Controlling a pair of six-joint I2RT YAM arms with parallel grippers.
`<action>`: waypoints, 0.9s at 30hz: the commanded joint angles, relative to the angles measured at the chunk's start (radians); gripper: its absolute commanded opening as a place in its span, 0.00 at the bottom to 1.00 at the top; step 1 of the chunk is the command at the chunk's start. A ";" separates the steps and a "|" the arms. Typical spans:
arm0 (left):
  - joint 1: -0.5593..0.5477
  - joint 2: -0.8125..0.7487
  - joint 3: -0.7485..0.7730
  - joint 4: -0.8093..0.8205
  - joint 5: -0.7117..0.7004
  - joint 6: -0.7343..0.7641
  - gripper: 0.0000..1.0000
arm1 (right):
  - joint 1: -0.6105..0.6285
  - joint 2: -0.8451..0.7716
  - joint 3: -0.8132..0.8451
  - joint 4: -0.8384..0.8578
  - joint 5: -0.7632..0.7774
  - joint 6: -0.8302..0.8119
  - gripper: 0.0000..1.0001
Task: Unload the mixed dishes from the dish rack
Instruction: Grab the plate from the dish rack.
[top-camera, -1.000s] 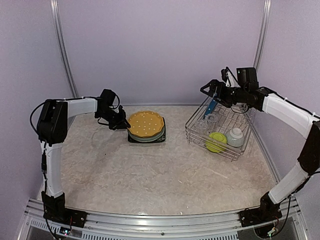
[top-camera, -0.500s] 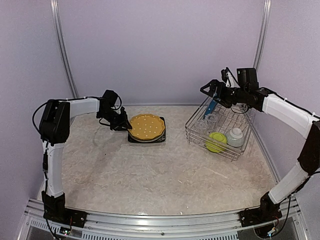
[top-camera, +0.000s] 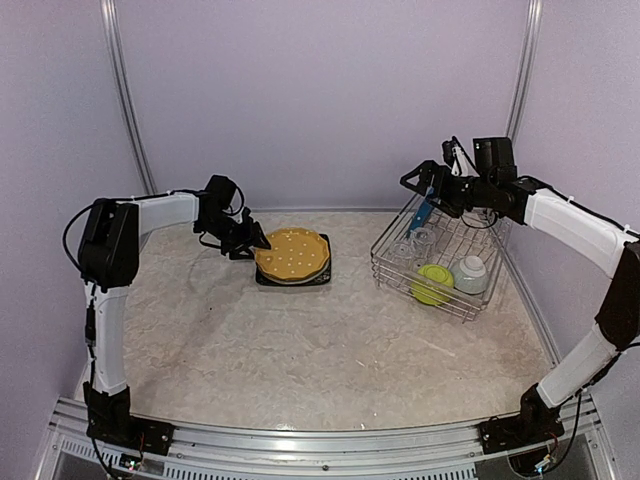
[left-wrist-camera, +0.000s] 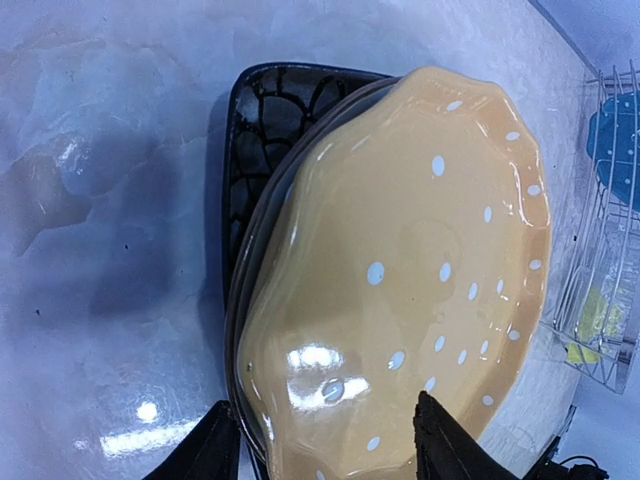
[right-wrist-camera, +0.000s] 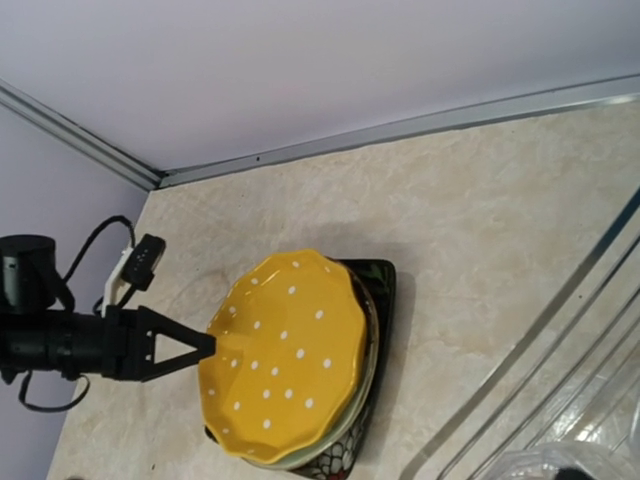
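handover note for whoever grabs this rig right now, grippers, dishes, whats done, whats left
Left gripper: open, jaws either side of the yellow plate's left rim.
Right gripper: open, above the blue plate standing in the dish rack.
Done: yellow plate tops a stack on the table, over a pale-rimmed plate and the black square plate.
Left in the rack: blue plate, lime-green bowl, pale bowl, two clear glasses.
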 joint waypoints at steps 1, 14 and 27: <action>-0.006 -0.079 0.019 -0.016 -0.055 0.046 0.59 | -0.013 -0.007 0.018 -0.027 0.041 -0.026 0.99; -0.010 -0.248 -0.019 0.034 -0.198 0.090 0.99 | -0.016 -0.080 0.109 -0.136 0.374 -0.274 0.99; 0.048 -0.470 -0.056 0.027 -0.430 -0.044 0.99 | -0.041 -0.018 0.257 -0.244 0.498 -0.192 0.99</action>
